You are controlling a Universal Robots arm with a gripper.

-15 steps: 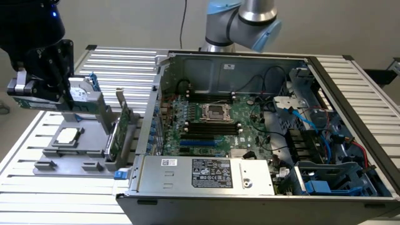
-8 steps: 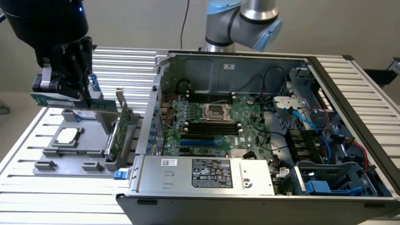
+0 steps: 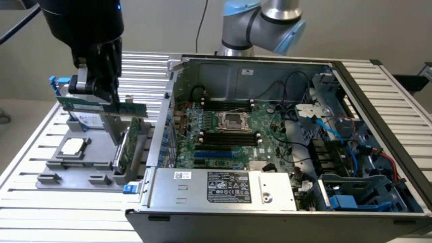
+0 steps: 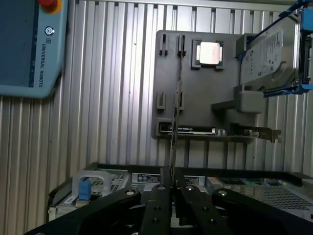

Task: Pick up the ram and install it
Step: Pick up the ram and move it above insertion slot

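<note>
The ram (image 3: 101, 107) is a narrow green stick held level above the grey holder (image 3: 74, 164) at the exterior view's left. My gripper (image 3: 99, 96) is shut on its upper edge and hangs from the black wrist. In the wrist view the ram (image 4: 174, 117) runs edge-on as a thin line away from my gripper (image 4: 171, 188), whose black fingers (image 4: 159, 196) press on both of its sides. The open computer case (image 3: 284, 202) lies to the exterior view's right. Its motherboard (image 3: 270, 147) has long black memory slots (image 3: 229, 135) beside the processor socket (image 3: 233, 120).
The grey holder (image 4: 195, 93) also carries a processor chip (image 3: 73, 147), a taller green expansion card (image 3: 125, 147) standing on edge, and a hard drive in a blue bracket (image 4: 269, 54). A teach pendant (image 4: 29, 44) lies on the slatted table (image 3: 40, 217). The case's near wall rises between holder and motherboard.
</note>
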